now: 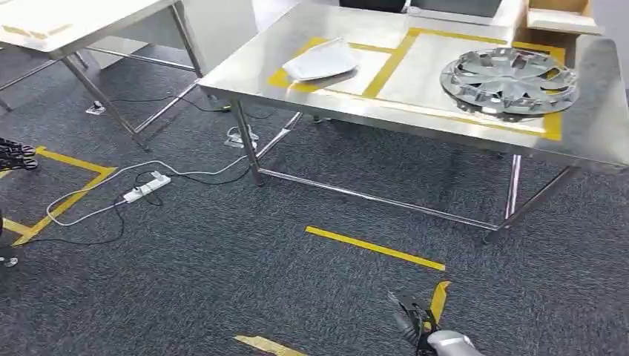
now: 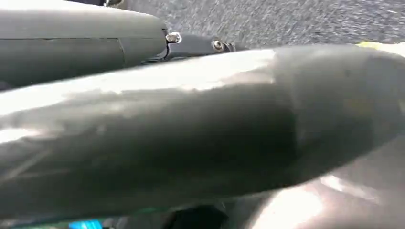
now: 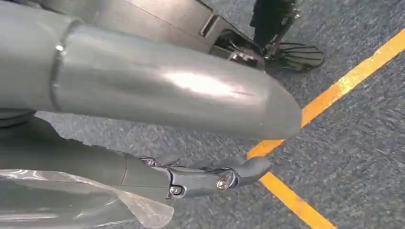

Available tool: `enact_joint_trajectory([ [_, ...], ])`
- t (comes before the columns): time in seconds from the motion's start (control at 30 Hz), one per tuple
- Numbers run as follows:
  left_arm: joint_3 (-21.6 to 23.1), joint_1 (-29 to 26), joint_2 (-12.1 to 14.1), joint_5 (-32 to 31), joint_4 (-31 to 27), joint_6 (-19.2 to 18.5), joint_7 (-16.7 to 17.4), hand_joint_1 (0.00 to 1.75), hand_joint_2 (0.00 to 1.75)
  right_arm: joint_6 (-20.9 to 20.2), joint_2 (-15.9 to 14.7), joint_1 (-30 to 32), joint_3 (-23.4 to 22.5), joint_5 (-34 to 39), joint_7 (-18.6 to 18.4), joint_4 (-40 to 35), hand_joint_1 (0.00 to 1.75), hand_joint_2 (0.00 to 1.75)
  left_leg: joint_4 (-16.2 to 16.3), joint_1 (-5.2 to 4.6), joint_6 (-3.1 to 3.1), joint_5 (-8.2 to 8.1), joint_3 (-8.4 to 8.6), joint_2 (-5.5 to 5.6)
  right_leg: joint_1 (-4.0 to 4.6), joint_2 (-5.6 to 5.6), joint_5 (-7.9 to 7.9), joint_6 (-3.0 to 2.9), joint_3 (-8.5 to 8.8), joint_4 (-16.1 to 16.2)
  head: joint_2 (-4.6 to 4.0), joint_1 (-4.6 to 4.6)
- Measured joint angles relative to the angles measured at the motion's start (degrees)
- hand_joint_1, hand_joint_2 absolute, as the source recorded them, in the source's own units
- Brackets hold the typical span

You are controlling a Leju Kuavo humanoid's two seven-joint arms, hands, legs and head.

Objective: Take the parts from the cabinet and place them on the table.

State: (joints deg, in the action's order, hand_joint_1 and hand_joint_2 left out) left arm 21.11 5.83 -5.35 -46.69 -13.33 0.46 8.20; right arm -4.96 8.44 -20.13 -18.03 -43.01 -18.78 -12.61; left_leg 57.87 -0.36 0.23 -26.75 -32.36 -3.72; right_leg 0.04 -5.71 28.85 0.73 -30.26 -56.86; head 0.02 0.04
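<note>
Dark grey carpet point(image 1: 222, 282) with yellow tape lines. On the steel tabletop point(image 1: 593, 126) I see a silver hubcap point(image 1: 510, 80) and a white part point(image 1: 320, 61) in separate taped boxes. Right robot hand point(image 1: 412, 317) hangs low, fingers apart, holding nothing; left robot hand point(image 2: 200, 45): cannot tell.

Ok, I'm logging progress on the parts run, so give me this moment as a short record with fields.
table: steel table ahead, with yellow tape boxes on top
left box: white part
right box: hubcap
floor: dark carpet, yellow tape strip, power strip with cables
left hand: not in the head view, state unclear
right hand: hanging low over the carpet, fingers apart, holding nothing
</note>
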Motion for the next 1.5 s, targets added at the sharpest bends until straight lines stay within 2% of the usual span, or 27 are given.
enact_joint_trajectory([
  [0.1, -0.2, -0.5, 0.0, -0.1, 0.1, 0.0, 0.0, 0.0, 0.0, 0.0, 0.0, -0.3, 0.0, -0.1, 0.4, 0.0, 0.0, 0.0, -0.2, -0.18, 0.92, 0.28, -0.52, 1.7, -0.12, -1.7, 0.12, 0.8, 0.21, 0.1, 0.02, -0.05],
  [0.17, -0.3, -0.5, 0.0, -0.3, 0.1, 0.0, 0.2, 0.0, 0.0, 0.0, 0.0, -0.5, 0.0, -0.2, 0.5, 0.0, 0.0, 0.0, -0.5, 0.2, 1.69, 0.75, -0.61, 2.66, -0.51, 3.37, 2.96, 1.37, -1.65, -3.2, 0.02, 0.31],
  [0.27, -0.3, -0.2, -0.1, -0.5, 0.1, 0.0, 0.2, 0.0, 0.0, 0.0, 0.0, 0.1, 0.0, -0.5, 0.6, 0.0, 0.0, 0.0, -0.4, 0.03, 2.34, 0.99, -1.07, 4.63, -0.53, 5.5, 8.63, 1.44, -8.13, -16.7, 0.02, 0.35],
  [0.3, -0.4, -0.3, -0.1, -0.6, 0.1, 0.0, 0.2, 0.0, 0.0, -0.1, 0.0, 0.3, 0.0, -0.5, 0.6, 0.0, 0.0, 0.0, -0.4, -0.04, 2.39, 1.04, -1.1, 5.34, -0.54, 5.59, 8.63, 1.45, -9.26, -18.6, 0.02, 0.28],
  [0.37, -0.5, -0.5, -0.1, -0.7, 0.1, 0.0, 0.2, 0.0, 0.0, -0.3, 0.0, 0.4, 0.0, -0.5, 0.7, 0.0, 0.0, 0.0, -0.3, -0.06, 2.37, 1.08, -1.08, 6.84, -0.56, 5.74, 4.72, 1.26, -7.54, -14.2, 0.02, 0.28],
  [0.43, -0.5, -0.4, -0.1, -1.0, 0.1, 0.0, 0.2, 0.0, 0.0, -0.3, 0.0, 0.2, 0.0, -0.5, 0.8, 0.0, 0.0, 0.0, 0.0, -0.02, 2.23, 1.07, -1.07, 8.36, -0.72, 7.79, -0.59, 0.94, -2.84, -4.0, 0.02, 0.33],
  [0.47, -0.5, -0.4, -0.2, -1.0, 0.1, 0.0, 0.2, 0.0, 0.0, -0.3, 0.0, 0.2, 0.0, -0.5, 0.8, 0.0, 0.0, 0.0, 0.3, -0.17, 1.92, 1.01, -1.38, 8.92, -0.91, 10.72, -0.15, 0.8, -1.91, -2.0, 0.02, 0.28],
  [0.5, -0.6, -0.2, -0.2, -1.0, 0.1, 0.0, 0.2, 0.0, 0.0, -0.3, 0.0, 0.1, 0.0, -0.5, 0.8, 0.0, 0.0, 0.0, 0.7, -0.18, 1.63, 0.99, -1.9, 9.6, -1.2, 10.73, 0.25, 0.87, -0.83, -0.5, 0.02, 0.17],
  [0.6, -0.8, -0.6, -0.1, -1.0, 0.2, 0.1, 0.2, 0.0, 0.0, -0.3, -0.1, 0.2, 0.0, -0.7, 0.9, 0.0, 0.0, 0.0, 0.4, 0.25, 0.28, 1.82, -2.61, 11.35, -0.83, 9.2, -0.17, 0.21, -1.15, -0.8, 0.02, 0.22],
  [0.63, -0.8, -0.8, 0.0, -1.0, 0.2, 0.2, 0.2, 0.0, 0.0, -0.2, 0.0, 0.1, 0.0, -0.8, 1.2, 0.0, 0.0, 0.0, 0.9, 0.21, 0.2, 1.24, -2.72, 9.94, -1.21, 8.23, -0.5, -0.27, -0.86, -0.3, 0.02, 0.17],
  [0.67, -0.9, -0.7, -0.1, -1.0, 0.2, 0.2, 0.2, 0.0, 0.0, 0.1, 0.0, 0.1, 0.0, -0.9, 1.5, 0.0, 0.0, 0.0, 2.5, -0.03, -0.12, -0.03, -3.38, 7.19, -1.15, 7.63, -0.51, -0.45, -0.72, -0.2, 0.02, -0.09],
  [0.7, -0.9, -0.5, -0.1, -1.0, 0.2, 0.3, 0.2, 0.0, 0.0, 0.2, 0.0, 0.1, 0.0, -0.9, 1.9, 0.0, 0.0, 0.0, 5.9, 0.1, -0.42, -2.07, -4.98, 5.8, -1.08, 6.81, -0.41, -0.61, -0.68, -0.2, 0.02, -0.35],
  [0.77, -1.0, -0.5, -0.1, -1.0, 0.2, 0.8, 0.2, 0.0, 0.0, 0.7, 0.0, 0.4, 0.0, -0.8, 2.8, 0.0, 0.0, 0.0, 15.1, 0.49, -0.93, -6.01, -9.23, 4.67, -0.9, 4.85, -0.28, -0.79, -0.7, -0.3, 0.0, -0.26],
  [0.8, -1.2, -0.7, -0.1, -1.0, 0.2, 0.9, 0.2, 0.0, 0.0, 1.1, 0.0, 0.5, 0.0, -0.5, 3.3, 0.0, 0.0, 0.0, 17.7, 0.67, -1.13, -6.54, -10.37, 4.47, -0.87, 4.03, -0.23, -0.86, -0.7, -0.3, 0.02, -0.31],
  [0.83, -1.4, -0.9, -0.1, -0.7, 0.2, 1.0, 0.2, 0.0, 0.0, 1.3, 0.0, 0.5, 0.0, -0.4, 3.7, 0.0, 0.0, 0.0, 17.4, 0.82, -1.24, -5.65, -10.06, 4.36, -0.87, 3.31, -0.18, -0.83, -0.66, -0.3, 0.02, -0.26],
  [0.9, -1.7, -1.1, -0.1, -0.4, 0.2, 1.3, 0.2, 0.0, 0.0, 1.5, 0.0, 0.4, 0.0, 0.1, 4.1, 0.0, 0.0, 0.0, 10.3, 0.93, -1.17, -1.42, -6.39, 3.79, -0.87, 1.94, -0.03, -0.72, -0.49, -0.3, 0.0, -0.26],
  [0.93, -1.9, -1.1, -0.1, 0.1, 0.2, 1.7, 0.0, 0.0, 0.0, 2.0, 0.0, 0.4, -0.1, 1.1, 4.6, 0.0, 0.0, 0.0, 4.9, 0.87, -0.98, 0.9, -3.56, 2.52, -0.86, 1.3, 0.12, -0.49, -0.29, -0.3, 0.02, -0.33],
  [0.97, -2.2, -1.1, -0.1, 0.7, 0.2, 2.1, -0.1, 0.0, 0.0, 2.6, 0.0, 0.4, -0.4, 2.2, 5.1, 0.0, 0.0, 0.0, 1.4, 0.52, -0.75, 1.08, -1.85, -0.54, -0.74, 0.78, 0.27, -0.24, -0.14, -0.3, 0.02, -0.31],
  [1.0, -2.9, -1.0, -0.2, 1.7, 0.2, 2.7, -0.3, 0.0, 0.0, 3.4, 0.0, 0.5, -1.2, 4.0, 5.7, 0.0, 0.0, 0.0, 0.3, -0.3, -0.33, 0.66, -1.53, -1.5, -0.23, 0.23, 0.54, 0.18, -0.27, -0.5, 0.02, -0.42],
  [1.13, -5.8, -2.2, -0.3, 4.3, 0.4, 5.0, -1.6, 0.0, 0.0, 6.6, 1.1, 0.7, -6.4, 11.8, 9.0, 0.0, 0.0, 0.0, 0.0, -0.01, 1.33, 1.06, -1.69, 1.31, -0.39, -1.93, 1.22, 1.36, 0.15, -0.3, 0.02, -0.33],
  [1.2, -6.7, -2.6, -0.4, 4.5, 0.5, 5.4, -1.9, 0.0, 0.0, 7.0, 1.2, 1.1, -8.5, 12.5, 9.8, 0.0, 0.0, 0.0, -0.1, 0.15, 2.03, 1.2, -1.73, 2.37, -0.73, 3.73, 4.07, 1.59, -1.72, -4.5, 0.02, 0.24],
  [1.27, -7.1, -2.5, -0.7, 4.5, 0.5, 5.5, -2.1, 0.0, 0.0, 7.2, 1.2, 1.9, -9.7, 12.8, 9.9, 0.0, 0.0, 0.0, -0.1, 0.06, 2.37, 1.27, -1.94, 4.05, -0.7, 5.43, 8.27, 1.65, -6.49, -14.1, 0.02, 0.5],
  [1.33, -7.6, -2.7, -0.8, 4.5, 0.6, 5.5, -2.1, 0.0, 0.0, 7.2, 1.3, 2.5, -10.6, 12.8, 9.9, 0.0, 0.0, 0.0, 0.0, -0.04, 2.39, 1.28, -1.95, 5.8, -0.67, 5.62, 8.66, 1.61, -9.38, -18.7, 0.02, 0.46],
  [1.37, -7.8, -2.8, -0.8, 4.6, 0.6, 5.5, -2.1, 0.0, 0.0, 7.2, 1.3, 2.5, -10.9, 12.8, 9.9, 0.0, 0.0, 0.0, 0.0, -0.04, 2.37, 1.29, -1.9, 6.65, -0.68, 5.64, 6.71, 1.51, -8.82, -16.7, 0.02, 0.41],
  [1.43, -8.0, -2.9, -0.8, 4.7, 0.7, 5.6, -2.1, 0.0, 0.0, 7.3, 1.5, 2.4, -11.6, 13.4, 10.3, 0.0, 0.0, 0.0, 0.3, 0.02, 2.3, 1.27, -1.84, 8.26, -0.82, 6.57, 1.18, 1.34, -4.7, -7.4, 0.02, 0.46],
  [1.47, -8.2, -2.9, -0.9, 5.1, 0.7, 5.9, -2.2, 0.0, 0.0, 7.7, 1.5, 2.3, -12.3, 14.6, 10.9, 0.0, 0.0, 0.0, 0.5, 0.08, 2.09, 1.15, -1.9, 8.95, -1.02, 8.4, -0.47, 1.25, -2.7, -3.0, 0.02, 0.48],
  [1.5, -8.6, -2.8, -1.0, 5.2, 0.7, 6.6, -2.5, 0.0, 0.0, 8.4, 1.6, 2.2, -13.2, 16.6, 12.0, 0.0, 0.0, 0.0, 0.9, -0.21, 1.59, 1.02, -2.33, 9.61, -1.32, 11.11, 0.54, 1.18, -2.05, -1.4, 0.02, 0.46],
])
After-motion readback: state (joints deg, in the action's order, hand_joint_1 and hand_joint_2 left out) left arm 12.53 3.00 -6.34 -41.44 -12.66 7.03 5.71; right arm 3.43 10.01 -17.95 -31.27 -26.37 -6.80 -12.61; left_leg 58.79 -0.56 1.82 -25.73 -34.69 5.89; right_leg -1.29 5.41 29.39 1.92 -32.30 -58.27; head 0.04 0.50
